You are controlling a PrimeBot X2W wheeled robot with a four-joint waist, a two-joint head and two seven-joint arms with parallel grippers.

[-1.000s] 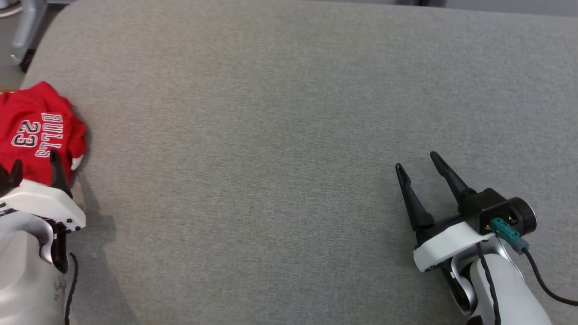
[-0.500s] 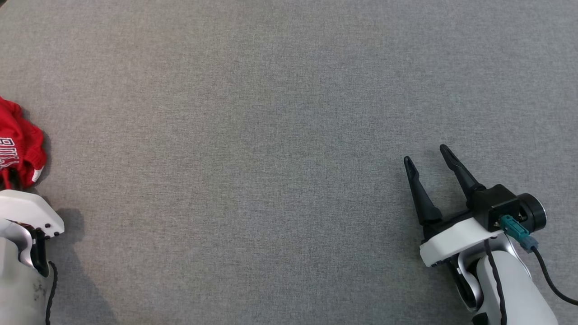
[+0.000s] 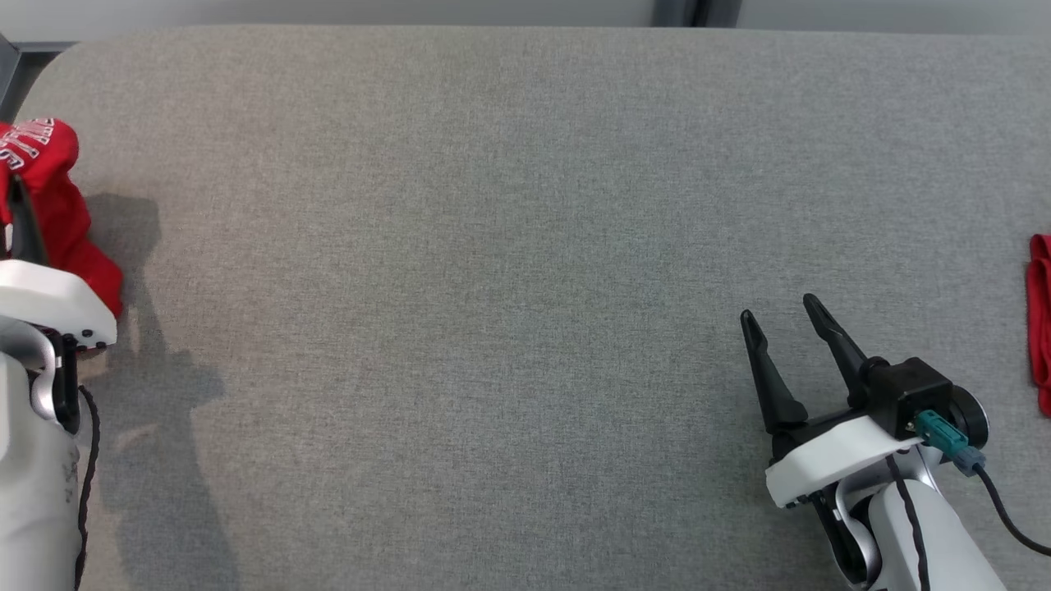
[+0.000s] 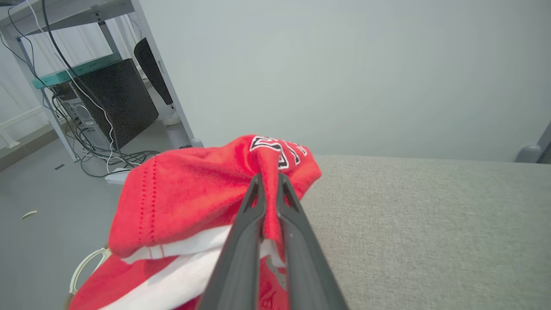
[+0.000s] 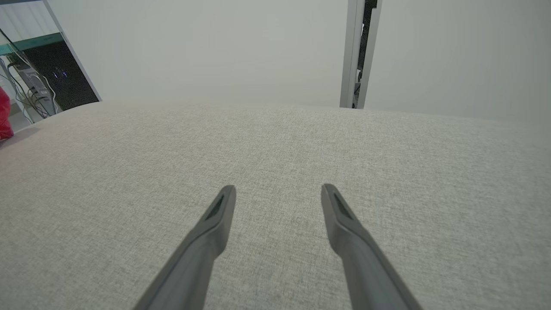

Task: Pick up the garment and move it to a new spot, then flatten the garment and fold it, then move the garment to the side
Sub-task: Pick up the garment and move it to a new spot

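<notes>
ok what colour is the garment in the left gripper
The garment is red with white trim and lettering; left wrist view shows it best.

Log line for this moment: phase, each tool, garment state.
phase: pick-up | left tool: shut on red garment | right tool: open, empty, over grey table | garment: bunched, at table's left end

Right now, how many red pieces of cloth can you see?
2. One red garment at the head view's far left, pinched in the left gripper; one red cloth at its right edge, cut off by the frame, so more may be hidden.
</notes>
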